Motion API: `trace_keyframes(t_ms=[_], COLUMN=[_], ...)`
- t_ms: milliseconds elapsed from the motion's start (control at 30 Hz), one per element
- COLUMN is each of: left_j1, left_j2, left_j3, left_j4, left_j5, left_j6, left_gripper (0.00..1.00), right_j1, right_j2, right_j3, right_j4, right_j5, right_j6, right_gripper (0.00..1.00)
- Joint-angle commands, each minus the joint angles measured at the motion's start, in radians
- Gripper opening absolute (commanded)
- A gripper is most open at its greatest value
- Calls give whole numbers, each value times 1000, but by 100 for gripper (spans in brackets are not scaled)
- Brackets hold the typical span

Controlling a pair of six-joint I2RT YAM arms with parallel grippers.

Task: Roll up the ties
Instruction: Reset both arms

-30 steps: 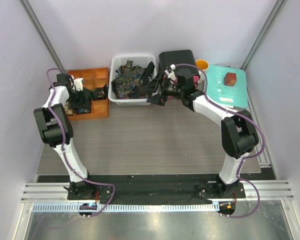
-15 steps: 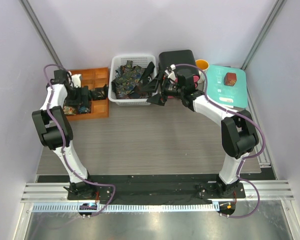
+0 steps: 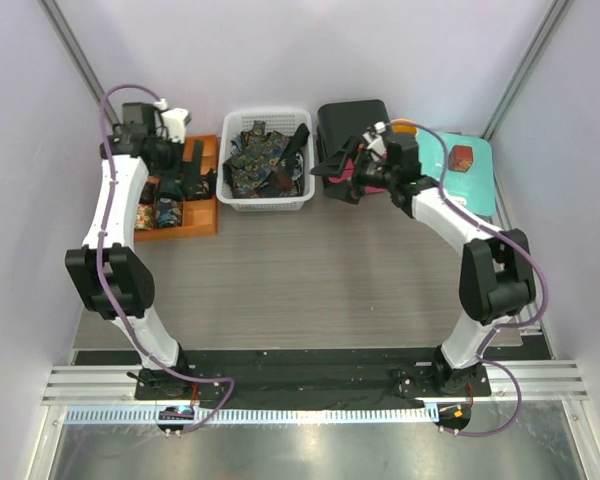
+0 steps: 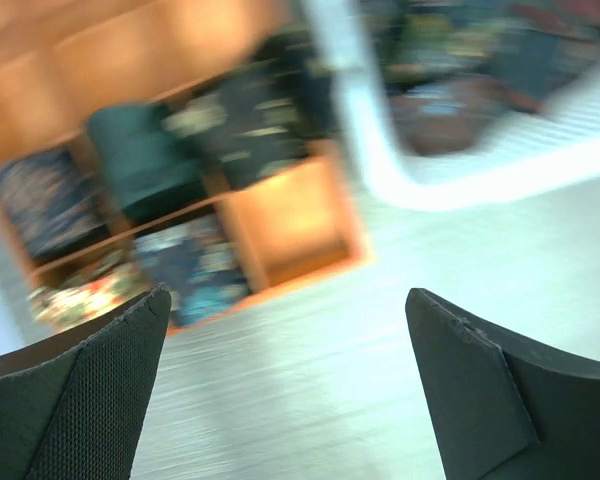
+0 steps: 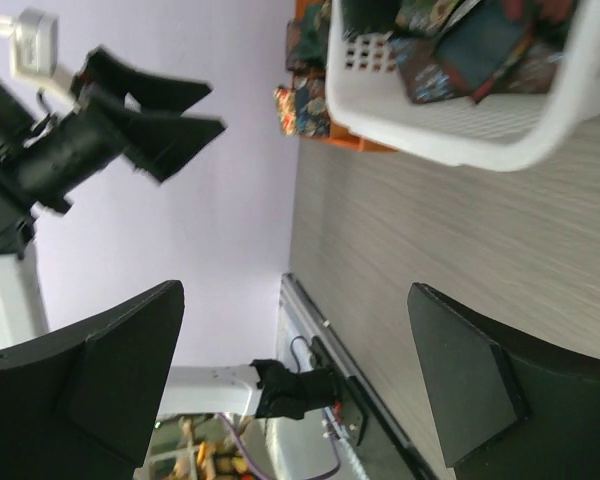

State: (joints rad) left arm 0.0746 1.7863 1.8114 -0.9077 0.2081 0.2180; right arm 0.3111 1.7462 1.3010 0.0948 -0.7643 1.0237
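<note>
Several loose dark paisley ties lie heaped in the white basket; they also show in the right wrist view. Rolled ties sit in compartments of the orange wooden tray. They show blurred in the left wrist view. My left gripper is open and empty, raised over the tray's right side near the basket. In its own view it holds nothing. My right gripper is open and empty, just right of the basket. Its own view shows it empty.
A black box stands behind the right gripper. A teal board at the back right carries a small red-brown box. Lilac walls close in both sides. Grey wood-grain tabletop spreads in front of the basket and tray.
My left gripper has lifted off the tray and swung back and right toward the basket. My right gripper has drawn back to the right, away from the basket's edge.
</note>
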Motion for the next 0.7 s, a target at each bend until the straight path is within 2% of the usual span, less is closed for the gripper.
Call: trace_keyframes(t_ms=[0, 100, 233, 400, 500, 667], left_j1=[-162, -212, -219, -219, -217, -217], left_j2=[-42, -59, -149, -284, -349, -415], left_j3=[45, 36, -91, -257, -406, -498], left_j4=[-161, -197, -129, -28, 27, 72], left_j5=[1, 23, 77, 59, 24, -51], left_j6=[-11, -52, -147, -173, -186, -184], left_gripper=[100, 100, 100, 100, 100, 100], right_j1=[-120, -183, -259, -299, -299, -299], right_j2=[-155, -223, -322, -395, -424, -488], right_j3=[-42, -74, -124, -203, -247, -286], right_j4=[-130, -240, -386, -562, -580, -573], right_j5=[10, 29, 83, 224, 284, 312], right_j6=[-155, -293, -488, -701, -795, -850], right_gripper=[100, 100, 100, 100, 100, 100])
